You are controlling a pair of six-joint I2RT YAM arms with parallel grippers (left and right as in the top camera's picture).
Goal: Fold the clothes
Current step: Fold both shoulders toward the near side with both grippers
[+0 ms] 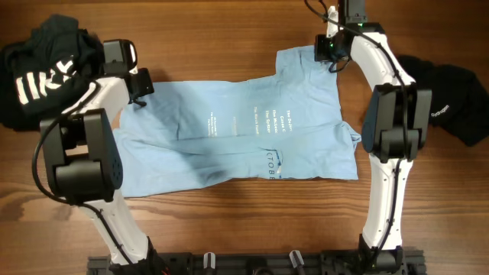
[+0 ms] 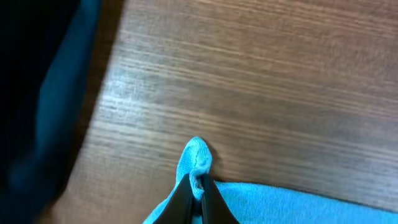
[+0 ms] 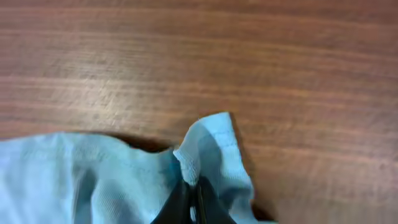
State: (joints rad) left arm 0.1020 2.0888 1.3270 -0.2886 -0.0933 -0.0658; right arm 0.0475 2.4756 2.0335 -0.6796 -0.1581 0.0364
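Note:
A light sky-blue T-shirt lies spread across the middle of the wooden table, pale printed text lines facing up. My left gripper sits at the shirt's far left corner, shut on a pinch of blue fabric that sticks up between the dark fingers. At the shirt's far right corner, my right gripper is shut on a bunched fold of the same shirt. Both pinches rest low over the table.
A black garment with white lettering is heaped at the far left. Another black garment lies at the right edge. Bare wood stretches beyond the shirt's far edge. The arm bases stand along the near edge.

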